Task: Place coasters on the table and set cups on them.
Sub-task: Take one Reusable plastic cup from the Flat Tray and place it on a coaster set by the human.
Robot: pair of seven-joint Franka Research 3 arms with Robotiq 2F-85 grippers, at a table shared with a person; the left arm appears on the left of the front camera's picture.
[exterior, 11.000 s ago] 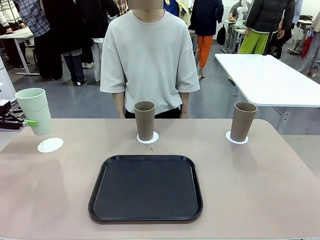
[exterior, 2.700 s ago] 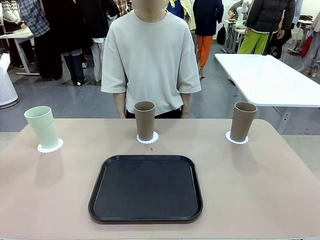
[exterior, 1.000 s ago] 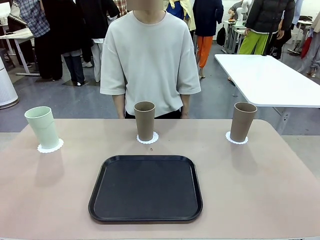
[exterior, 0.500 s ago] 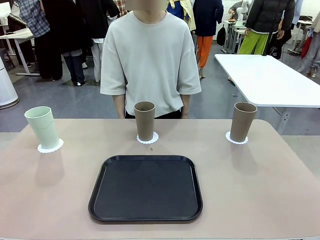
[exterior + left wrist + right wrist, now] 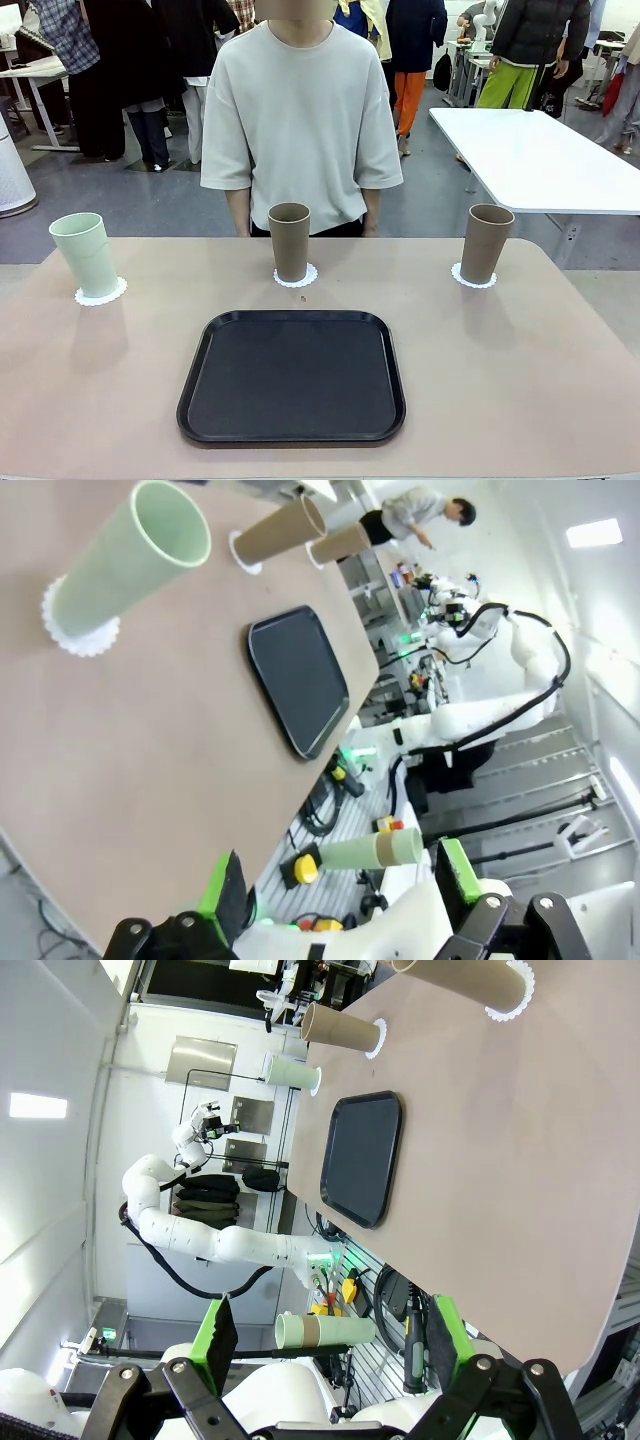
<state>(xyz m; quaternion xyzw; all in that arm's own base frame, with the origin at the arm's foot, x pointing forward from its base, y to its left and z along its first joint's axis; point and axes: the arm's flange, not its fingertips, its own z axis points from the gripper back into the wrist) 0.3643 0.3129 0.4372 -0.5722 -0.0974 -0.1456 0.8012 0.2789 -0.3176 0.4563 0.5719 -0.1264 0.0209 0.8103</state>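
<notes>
Since each of the three cups already stands on its coaster, well ahead of both pincers, the task looks finished. The left pincer and right pincer gape apart, holding nothing, off the bench. Best to keep both back and leave the cups alone.

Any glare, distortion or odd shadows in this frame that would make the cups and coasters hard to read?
Front view: even, soft light; the mint green cup and both brown cups cast faint shadows toward the camera on the table; the black tray shows mild sheen. Left wrist view: rolled, wide-angle stretch, bright ceiling light. Right wrist view: rolled sideways, another bright ceiling light.
</notes>
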